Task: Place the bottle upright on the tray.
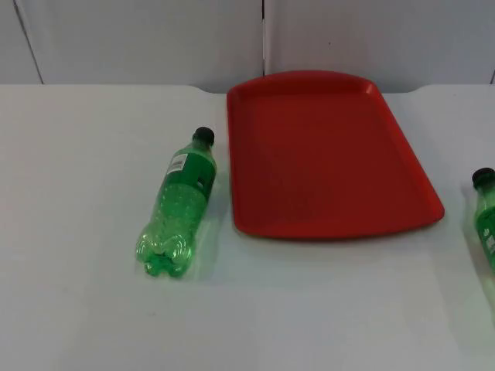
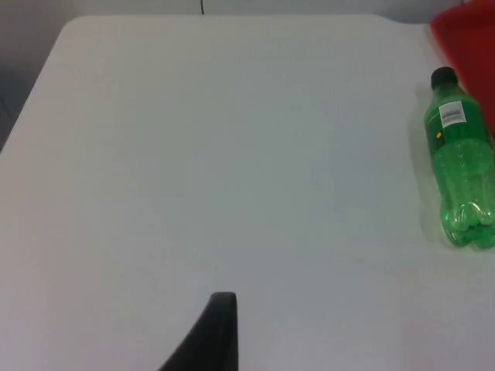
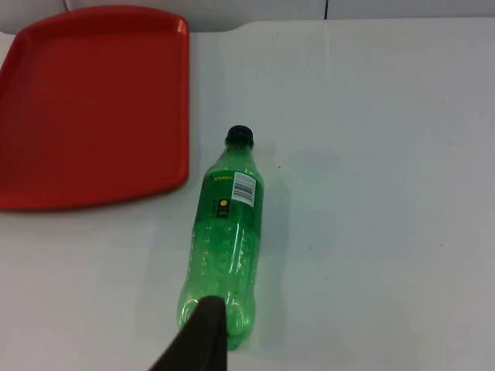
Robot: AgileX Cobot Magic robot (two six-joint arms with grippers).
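white table (image 1: 77, 232) carries red tray (image 1: 325, 154), two lying green bottles (image 1: 179, 202), seemingly.

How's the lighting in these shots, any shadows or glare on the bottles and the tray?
Top view: soft, even light; the left bottle casts only a faint shadow toward the tray, whose red surface shows a mild sheen, and the table looks washed out. Right wrist view: the right bottle throws a pale shadow. Left wrist view: flat light, no hard glare.

The red tray (image 1: 332, 154) is lying bare inside its low rim. A green bottle (image 1: 179, 205) is lying flat just beside its left edge, leaving a narrow gap. A second green bottle (image 1: 486, 220) is lying right of the tray, apart from it. Open worktop (image 1: 77, 193) is stretching leftward and along the front.
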